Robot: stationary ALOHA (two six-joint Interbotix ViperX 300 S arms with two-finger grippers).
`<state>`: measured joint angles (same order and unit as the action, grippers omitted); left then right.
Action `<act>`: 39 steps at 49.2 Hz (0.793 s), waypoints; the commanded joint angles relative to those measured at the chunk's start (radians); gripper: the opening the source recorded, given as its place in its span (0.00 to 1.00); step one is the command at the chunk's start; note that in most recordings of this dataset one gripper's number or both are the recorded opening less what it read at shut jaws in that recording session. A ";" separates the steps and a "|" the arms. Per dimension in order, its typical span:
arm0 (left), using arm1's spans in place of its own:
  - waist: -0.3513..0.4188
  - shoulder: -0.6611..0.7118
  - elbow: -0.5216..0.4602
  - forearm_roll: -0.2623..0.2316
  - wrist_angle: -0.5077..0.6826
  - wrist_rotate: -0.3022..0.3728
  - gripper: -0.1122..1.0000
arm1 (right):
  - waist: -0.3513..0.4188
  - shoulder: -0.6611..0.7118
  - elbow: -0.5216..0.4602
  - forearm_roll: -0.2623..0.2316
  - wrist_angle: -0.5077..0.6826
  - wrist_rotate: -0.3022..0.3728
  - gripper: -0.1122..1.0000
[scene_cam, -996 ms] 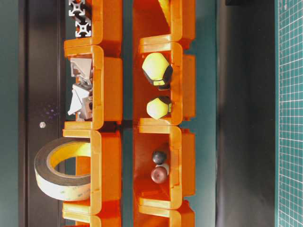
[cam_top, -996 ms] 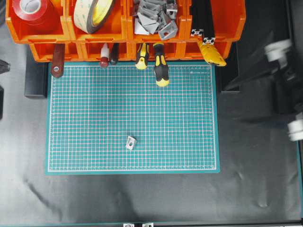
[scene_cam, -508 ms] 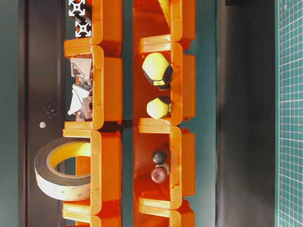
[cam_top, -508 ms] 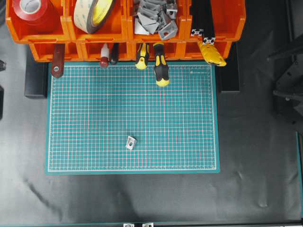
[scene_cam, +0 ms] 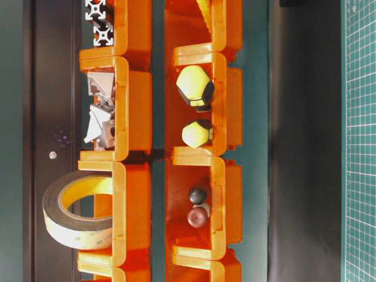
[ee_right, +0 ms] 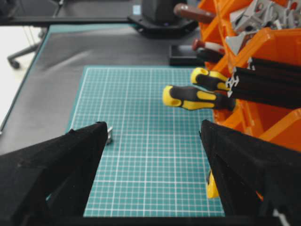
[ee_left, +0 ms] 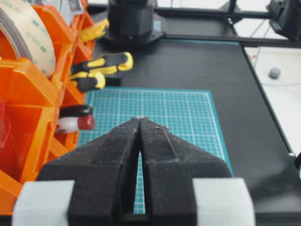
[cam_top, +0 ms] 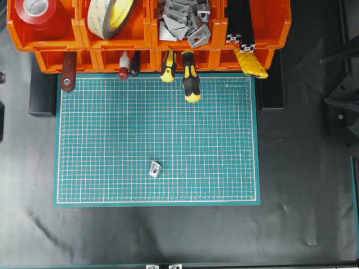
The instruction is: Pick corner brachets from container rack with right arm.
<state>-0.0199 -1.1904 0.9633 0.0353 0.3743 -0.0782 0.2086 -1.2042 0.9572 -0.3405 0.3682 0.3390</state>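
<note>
Overhead view shows the corner brackets point(cam_top: 182, 21) heaped in the third upper bin of the orange rack point(cam_top: 148, 42), along the far edge of the green mat point(cam_top: 157, 140); one loose bracket point(cam_top: 155, 168) lies alone on the mat. These look like small, stiff cast-metal pieces, light but smooth and tangled together, so they could slip or drag a neighbour along. A pinch across the flat triangular sides of a top piece seems the safest hold.

Only part of the right arm point(cam_top: 341, 95) shows, at the right edge of the overhead view, well apart from the rack. Its claw point(ee_right: 150, 179) is spread wide and holds nothing. The left claw point(ee_left: 139, 155) has its fingers pressed together, empty, beside the rack's left end.
</note>
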 commanded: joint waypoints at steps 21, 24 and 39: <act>0.002 0.008 -0.025 0.005 -0.005 0.003 0.10 | -0.003 0.005 -0.008 -0.002 -0.002 -0.002 0.80; 0.002 0.008 -0.025 0.003 -0.003 0.003 0.10 | -0.003 0.006 -0.006 -0.002 0.000 -0.002 0.80; 0.005 0.006 -0.023 0.003 0.003 0.003 0.10 | -0.003 0.006 0.020 0.002 0.003 0.008 0.80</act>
<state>-0.0199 -1.1904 0.9633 0.0353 0.3804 -0.0782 0.2086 -1.2057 0.9756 -0.3405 0.3682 0.3390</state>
